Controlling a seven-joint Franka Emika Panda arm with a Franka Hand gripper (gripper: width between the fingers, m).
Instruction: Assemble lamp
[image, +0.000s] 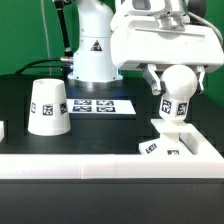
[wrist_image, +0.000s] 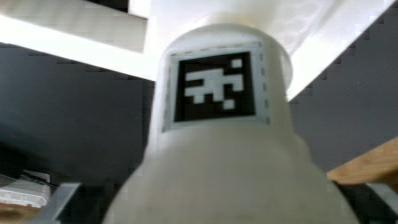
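Note:
The white bulb (image: 172, 100) stands upright with its foot on the flat square base (image: 190, 146) at the exterior view's right. My gripper (image: 176, 82) is shut on the bulb's round head, one finger on each side. In the wrist view the bulb (wrist_image: 214, 130) fills the picture, with its square tag facing the camera, and the base (wrist_image: 107, 40) shows pale behind it. The cone-shaped shade (image: 48, 108) stands alone on the black table at the exterior view's left, well apart from the gripper.
The marker board (image: 102, 104) lies flat between the shade and the base. The white robot pedestal (image: 92, 50) stands behind it. A white rail (image: 90, 166) runs across the table.

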